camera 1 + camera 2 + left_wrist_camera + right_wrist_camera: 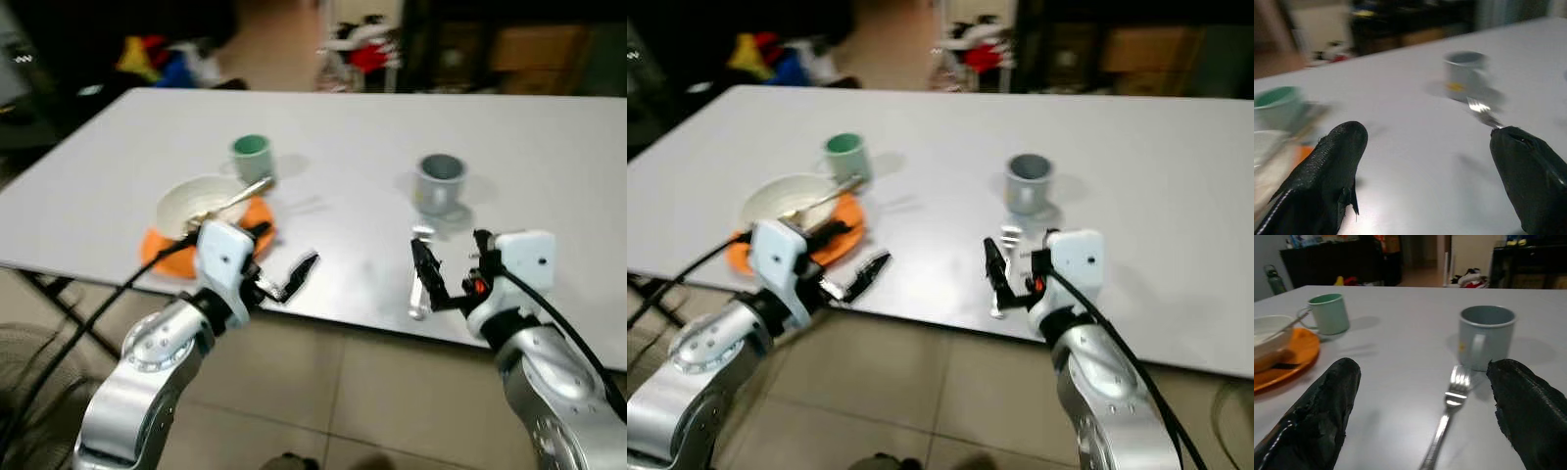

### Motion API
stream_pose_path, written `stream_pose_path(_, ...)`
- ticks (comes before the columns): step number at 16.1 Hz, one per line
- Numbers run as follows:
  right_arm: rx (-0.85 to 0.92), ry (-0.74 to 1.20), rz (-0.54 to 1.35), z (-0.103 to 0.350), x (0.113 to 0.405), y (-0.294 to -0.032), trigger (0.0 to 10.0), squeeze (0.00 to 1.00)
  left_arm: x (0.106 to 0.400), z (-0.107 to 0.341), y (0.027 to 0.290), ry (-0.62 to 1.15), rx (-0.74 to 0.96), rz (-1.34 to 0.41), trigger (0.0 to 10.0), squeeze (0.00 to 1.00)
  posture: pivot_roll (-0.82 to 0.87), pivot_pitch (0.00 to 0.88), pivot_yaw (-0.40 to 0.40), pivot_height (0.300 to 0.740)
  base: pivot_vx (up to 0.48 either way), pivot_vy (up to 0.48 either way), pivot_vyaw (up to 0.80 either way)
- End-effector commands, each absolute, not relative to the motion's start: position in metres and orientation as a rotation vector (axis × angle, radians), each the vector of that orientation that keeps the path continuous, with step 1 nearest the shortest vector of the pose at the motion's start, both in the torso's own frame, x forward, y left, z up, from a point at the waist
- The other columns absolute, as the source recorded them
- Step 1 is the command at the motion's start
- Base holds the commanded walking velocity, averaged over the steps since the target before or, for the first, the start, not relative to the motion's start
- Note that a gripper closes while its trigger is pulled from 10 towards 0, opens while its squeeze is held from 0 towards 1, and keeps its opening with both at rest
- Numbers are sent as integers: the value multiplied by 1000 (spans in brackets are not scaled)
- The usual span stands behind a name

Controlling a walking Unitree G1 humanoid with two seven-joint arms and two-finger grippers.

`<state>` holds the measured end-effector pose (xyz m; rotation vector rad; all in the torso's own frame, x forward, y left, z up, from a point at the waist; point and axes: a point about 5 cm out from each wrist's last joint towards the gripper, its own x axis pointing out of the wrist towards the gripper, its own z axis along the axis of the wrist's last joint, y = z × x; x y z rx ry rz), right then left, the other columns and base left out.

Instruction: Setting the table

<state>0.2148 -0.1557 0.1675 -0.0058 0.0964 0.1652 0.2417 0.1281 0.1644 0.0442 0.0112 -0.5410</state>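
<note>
1. You have a white table before you, with its near edge close to both arms.
2. Your right gripper hovers well above the near edge of the table, at about 4 o'clock of the head view. Its two black fingers stand wide apart and hold nothing.
3. A silver fork lies flat on the table below those open fingers, its tines toward the grey mug. No finger touches it.
4. The grey mug stands upright just beyond the fork, at about 1 o'clock from the picture centre.
5. Your left gripper is at about 7 o'clock, over the table edge. Its fingers are also spread and empty.
6. At 9 o'clock sits an orange plate with a white bowl on it. A utensil leans in the bowl.
7. A green mug stands upright just behind the bowl, at 11 o'clock.
</note>
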Motion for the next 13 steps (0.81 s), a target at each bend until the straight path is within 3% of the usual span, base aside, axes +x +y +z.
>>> stream_pose_path(1, 16, 78, 189, 173, 212, -150, 10000, 0, 243, 173, 132, -32, 68, -484, 10000, 0, 26, 0, 141, 740, 0, 0, 800)
stream_pose_path(4, 30, 69, 260, 173, 203, -137, 10000, 0, 240, 165, 131, -8, 86, -447, 10000, 0, -8, 0, 150, 740, 0, 0, 800)
stream_pose_path(6, 54, 82, 228, 169, 203, -145, 10000, 0, 238, 168, 131, -17, 30, -412, 10000, 0, 10, 0, 136, 740, 0, 0, 800)
stream_pose_path(13, 63, 126, 254, 160, 207, -142, 10000, 0, 236, 161, 140, 31, 120, -381, 10000, 0, 57, 0, 119, 740, 0, 0, 800)
